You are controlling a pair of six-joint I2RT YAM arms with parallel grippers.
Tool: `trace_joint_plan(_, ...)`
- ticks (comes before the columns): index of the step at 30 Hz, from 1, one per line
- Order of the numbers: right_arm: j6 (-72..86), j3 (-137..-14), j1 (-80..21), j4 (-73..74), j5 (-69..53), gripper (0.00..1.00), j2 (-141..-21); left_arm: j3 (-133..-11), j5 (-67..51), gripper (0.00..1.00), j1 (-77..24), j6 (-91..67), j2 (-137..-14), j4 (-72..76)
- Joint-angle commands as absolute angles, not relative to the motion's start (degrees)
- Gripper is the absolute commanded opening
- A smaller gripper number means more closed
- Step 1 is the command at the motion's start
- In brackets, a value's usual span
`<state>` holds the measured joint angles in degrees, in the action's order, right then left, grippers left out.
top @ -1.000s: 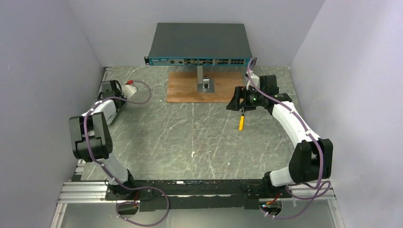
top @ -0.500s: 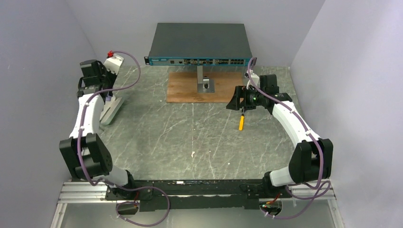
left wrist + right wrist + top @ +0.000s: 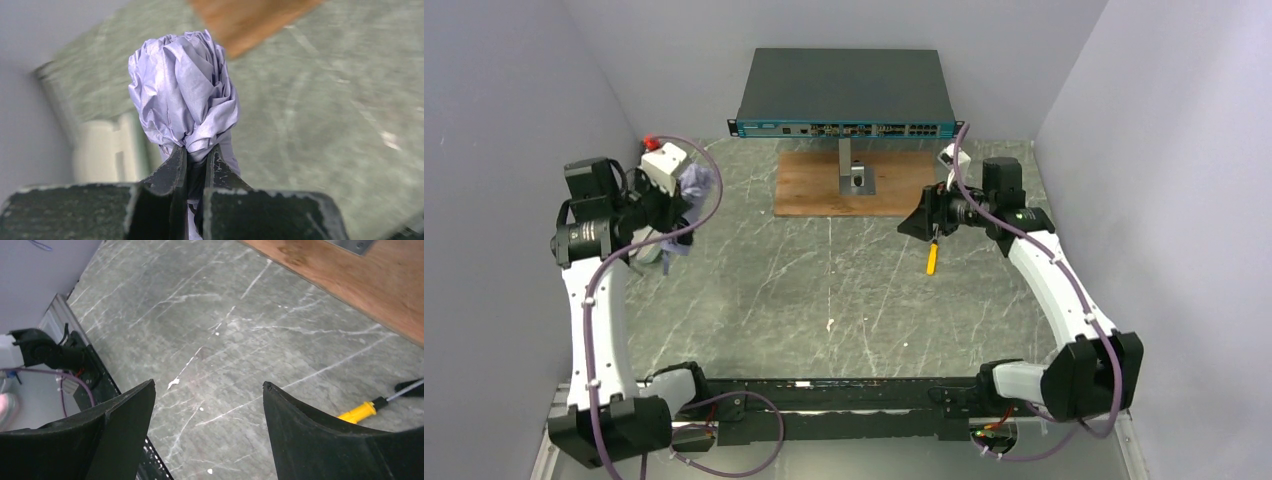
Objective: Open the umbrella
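Presently, the grey-green marbled table [image 3: 824, 300] carries a dark network switch [image 3: 844, 95] at its far edge, raised on a metal post over a wooden board [image 3: 809, 195].

The left arm reaches up at the far-left side. The left gripper [image 3: 196, 152] is clamped tight on the umbrella [image 3: 182, 95], its fingers pinching the base of a crumpled lavender fabric bundle. The umbrella is folded and held above the table's far-left corner. A pale case [image 3: 107, 150] lies below it on the table, blurred.

The right gripper [image 3: 207, 390] hangs near the board's right end with its fingers spread wide and nothing between them. A yellow-handled screwdriver [image 3: 932, 257] lies on the table just beneath it.
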<state>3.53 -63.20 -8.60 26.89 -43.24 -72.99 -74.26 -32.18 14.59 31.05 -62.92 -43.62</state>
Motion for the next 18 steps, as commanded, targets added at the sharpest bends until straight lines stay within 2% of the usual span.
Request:
trace_joint_plan(1,-2.33,-60.75,-12.83,25.52,-48.36,0.81,-67.68,-72.34,-55.59,0.00,11.77,29.93,-58.54,-55.67)
trace_joint_plan(3,-5.30,-59.82,-17.41,26.42,-46.87,0.82,-64.59,-69.41,-59.51,0.00,6.55,25.23,-56.16,-53.95)
trace_joint_plan(6,-11.73,-58.61,-24.99,26.65,-43.77,0.84,-60.31,-65.23,-56.71,0.00,-6.70,17.83,-52.76,-45.87)
trace_joint_plan(9,-14.63,-59.91,-30.25,27.58,-43.11,0.87,-58.63,-64.30,-60.30,0.00,-11.19,13.83,-53.18,-41.62)
trace_joint_plan(12,-15.20,-61.69,-34.89,26.47,-43.40,0.89,-58.62,-65.31,-65.12,0.00,-15.07,17.27,-54.62,-41.74)
trace_joint_plan(15,-17.44,-62.86,-40.03,23.48,-41.30,0.90,-60.30,-65.34,-64.89,0.00,-22.01,19.73,-56.11,-40.38)
trace_joint_plan(18,-25.93,-63.99,-42.86,22.39,-39.04,0.96,-62.75,-70.05,-64.86,0.00,-27.39,29.21,-61.70,-48.08)
